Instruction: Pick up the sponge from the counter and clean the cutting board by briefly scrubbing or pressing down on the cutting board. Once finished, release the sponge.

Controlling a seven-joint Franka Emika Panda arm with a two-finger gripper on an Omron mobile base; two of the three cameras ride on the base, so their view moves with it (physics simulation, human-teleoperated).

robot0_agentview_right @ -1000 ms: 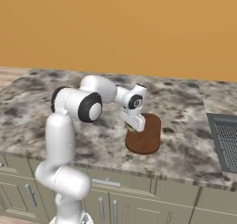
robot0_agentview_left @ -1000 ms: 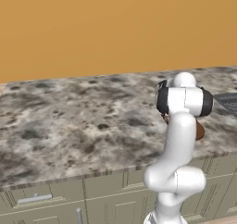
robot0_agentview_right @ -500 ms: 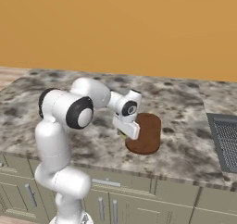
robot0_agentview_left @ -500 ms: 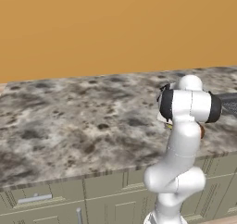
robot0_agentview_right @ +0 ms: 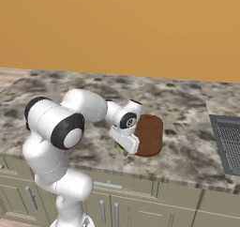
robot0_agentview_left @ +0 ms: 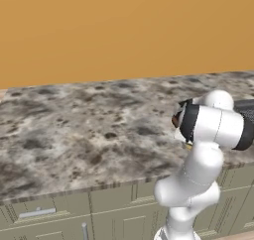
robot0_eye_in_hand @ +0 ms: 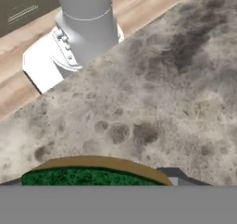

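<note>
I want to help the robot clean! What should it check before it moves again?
1. Sponge close at the tool: ok, its green top sits right at the hand view's bottom edge.
2. Tool gripping the sponge: cannot tell, the fingertips are hidden.
3. Tool over the cutting board: not ok, it hangs at the board's left edge, over the counter.
4. Board lying flat on the counter: ok.
5. Board free of other things: ok.
</note>
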